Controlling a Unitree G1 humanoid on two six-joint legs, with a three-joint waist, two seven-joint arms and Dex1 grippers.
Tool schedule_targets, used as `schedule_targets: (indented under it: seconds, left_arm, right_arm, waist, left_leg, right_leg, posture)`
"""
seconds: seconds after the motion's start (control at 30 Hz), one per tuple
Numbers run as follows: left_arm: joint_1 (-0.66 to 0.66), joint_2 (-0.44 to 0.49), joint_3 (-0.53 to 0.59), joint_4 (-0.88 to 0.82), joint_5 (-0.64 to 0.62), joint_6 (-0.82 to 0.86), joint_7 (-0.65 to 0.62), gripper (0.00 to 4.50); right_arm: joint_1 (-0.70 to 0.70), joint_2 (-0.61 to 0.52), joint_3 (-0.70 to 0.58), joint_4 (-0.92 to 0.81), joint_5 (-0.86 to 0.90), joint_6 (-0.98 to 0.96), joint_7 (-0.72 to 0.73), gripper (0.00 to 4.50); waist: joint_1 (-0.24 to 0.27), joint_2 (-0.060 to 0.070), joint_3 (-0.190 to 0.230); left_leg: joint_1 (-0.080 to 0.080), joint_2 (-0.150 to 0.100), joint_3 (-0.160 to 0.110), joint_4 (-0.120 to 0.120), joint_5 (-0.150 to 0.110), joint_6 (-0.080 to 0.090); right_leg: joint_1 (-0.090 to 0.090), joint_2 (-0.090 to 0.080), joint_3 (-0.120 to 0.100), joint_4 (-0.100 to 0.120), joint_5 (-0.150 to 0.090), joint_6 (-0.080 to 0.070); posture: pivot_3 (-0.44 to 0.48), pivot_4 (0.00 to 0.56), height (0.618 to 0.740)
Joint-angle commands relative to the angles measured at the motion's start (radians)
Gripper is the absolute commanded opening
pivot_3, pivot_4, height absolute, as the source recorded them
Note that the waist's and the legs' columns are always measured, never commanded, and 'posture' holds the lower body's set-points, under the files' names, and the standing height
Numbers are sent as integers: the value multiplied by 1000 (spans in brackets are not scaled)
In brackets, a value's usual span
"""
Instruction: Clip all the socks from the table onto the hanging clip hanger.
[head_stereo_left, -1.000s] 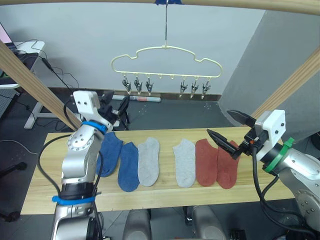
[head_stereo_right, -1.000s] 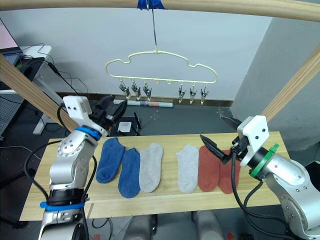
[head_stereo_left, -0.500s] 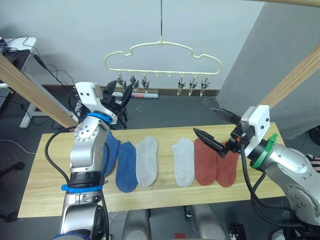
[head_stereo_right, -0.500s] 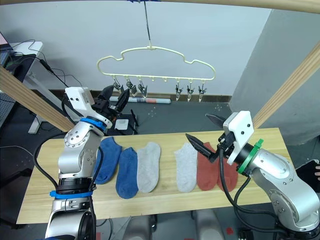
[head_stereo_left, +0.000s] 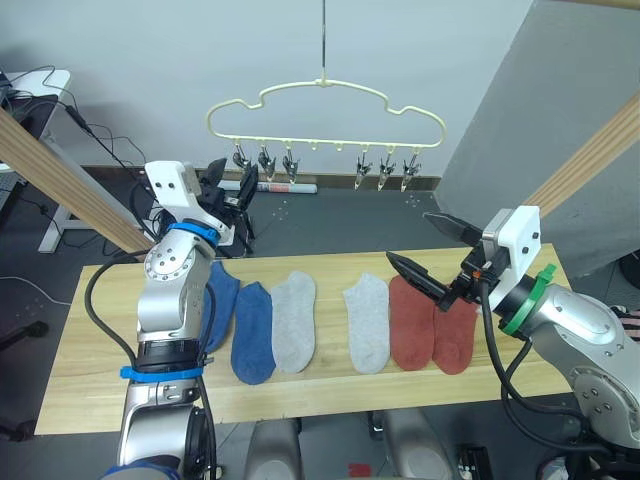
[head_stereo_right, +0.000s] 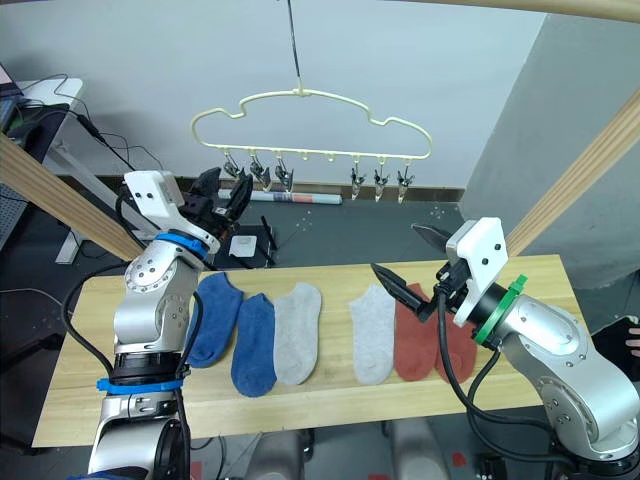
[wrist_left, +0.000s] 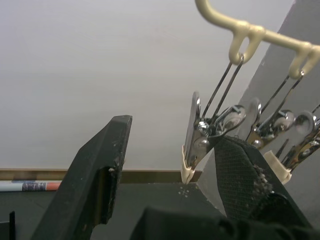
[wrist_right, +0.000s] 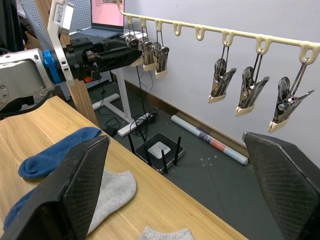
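Rust-red socks are lying untouched near the table's right end, right gripper gaping wide above, left gripper spread empty beside the clip hanger's end clip, so a grab at that clip is looking due.

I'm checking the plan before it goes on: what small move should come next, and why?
Probably ease the left claw onto the hanger's end clip and close it there. It is open and empty, all six socks lie on the table, and no clip on the clip hanger holds one. The right claw waits open above the table.
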Motion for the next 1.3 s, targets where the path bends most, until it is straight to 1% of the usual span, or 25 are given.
schedule_targets:
  seconds: [0.03,0.2,0.3,0.4,0.6,0.7,0.9,0.93,1.3]
  left_arm:
    - [-7,-10,4,-57,5,-36,18,2897]
    - [4,-21,4,-103,-19,-8,23,2897]
    - [14,-23,3,-125,-18,9,35,2897]
    - [27,-23,3,-136,-19,16,35,2897]
    - [25,-26,1,-137,-18,23,34,2897]
    - [20,-23,0,-133,-17,20,32,2340]
    - [11,-21,3,-123,-14,14,33,535]
    - [11,-21,3,-123,-13,14,33,344]
    - [19,-13,8,-124,-12,11,21,322]
  right_arm:
    - [-36,2,-14,-51,36,-14,3,4500]
    - [-84,-4,-7,-36,61,-4,13,4500]
    - [-94,-10,-7,-33,77,-4,28,4500]
    - [-101,-15,-6,-30,90,-3,36,4500]
    - [-117,-22,-4,-20,99,-1,40,4500]
    - [-121,-25,-8,-20,103,4,36,4500]
    - [-131,-31,-13,-18,107,12,33,4500]
    - [-132,-31,-14,-18,108,13,33,4500]
    - [-119,-31,-3,-10,103,17,41,4500]
  waist:
    - [0,0,0]
    - [0,0,2]
    - [0,0,2]
    - [1,0,2]
    - [1,0,2]
    - [1,0,2]
    - [1,0,2]
    - [1,0,2]
    - [2,0,2]
  left_leg:
    - [0,0,0,0,0,0]
    - [-1,0,0,0,0,0]
    - [-4,0,0,0,0,0]
    - [-9,0,0,1,0,0]
    - [-10,0,0,1,0,0]
    - [-10,0,0,1,0,0]
    - [-11,0,0,1,0,0]
    - [-11,0,0,1,0,0]
    - [-11,0,0,1,0,0]
  right_leg:
    - [0,0,0,0,0,0]
    - [-1,0,0,0,0,0]
    - [-4,0,0,0,0,0]
    - [-10,0,0,1,0,0]
    - [-11,0,0,1,0,0]
    - [-12,0,0,1,0,0]
    - [-12,0,0,1,0,0]
    - [-12,0,0,1,0,0]
    - [-12,0,0,1,0,0]
  posture:
    - [-163,370,740]
    - [-160,369,740]
    - [-154,369,740]
    - [-151,368,740]
    - [-148,367,740]
    - [-147,367,740]
    - [-146,367,740]
    - [-144,366,740]
    - [-136,363,740]
